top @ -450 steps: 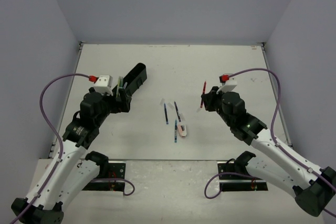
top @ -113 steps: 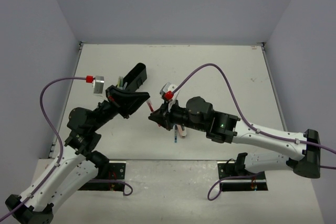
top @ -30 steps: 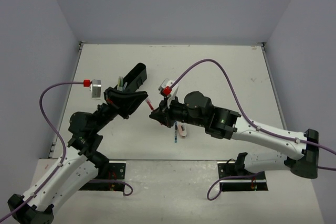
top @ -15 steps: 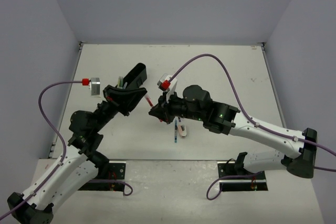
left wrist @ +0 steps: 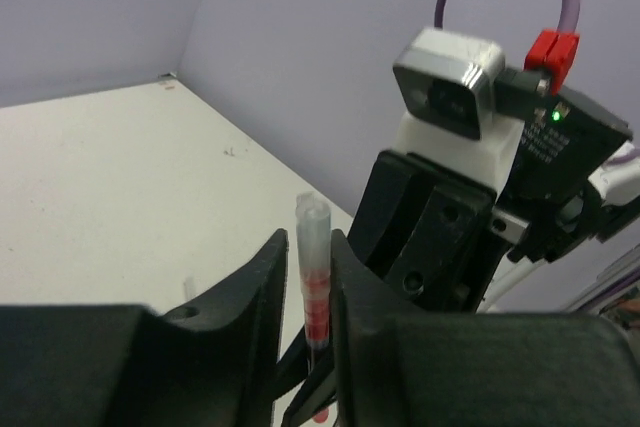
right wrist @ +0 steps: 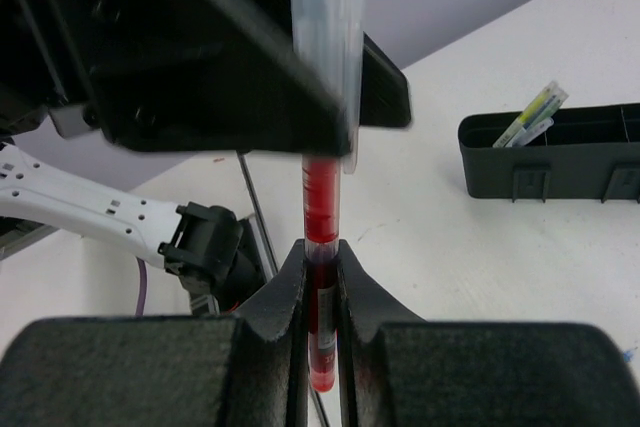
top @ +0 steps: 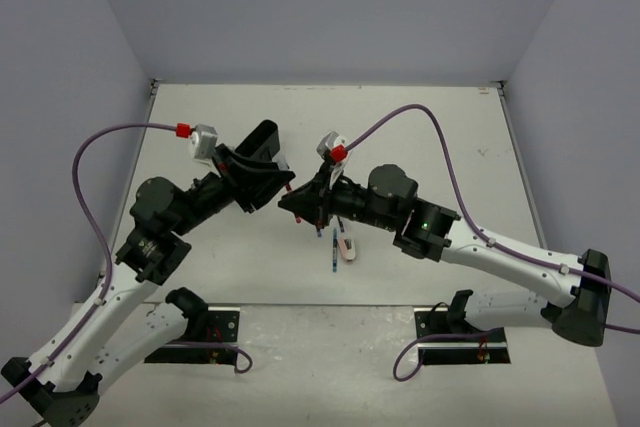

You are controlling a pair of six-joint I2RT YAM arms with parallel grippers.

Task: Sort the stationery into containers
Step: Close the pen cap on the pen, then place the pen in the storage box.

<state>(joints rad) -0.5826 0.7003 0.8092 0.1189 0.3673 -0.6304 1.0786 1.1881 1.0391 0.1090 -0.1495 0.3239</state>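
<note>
Red pen [right wrist: 322, 197] in right gripper [right wrist: 320, 249] (clamped)

Red pen [left wrist: 314, 292] upright between left claw [left wrist: 308, 247] fingers, right claw [left wrist: 312, 387] close behind, white table [left wrist: 110, 177]

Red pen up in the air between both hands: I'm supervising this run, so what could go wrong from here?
1. The right hand pinches the red pen only near its lower end, while the left hand flanks its clear cap; whether that side grips is unclear. A mistimed release could drop it onto the table.
2. The two hands nearly touch, so any approach might knock them together or lever the pen askew.
</note>
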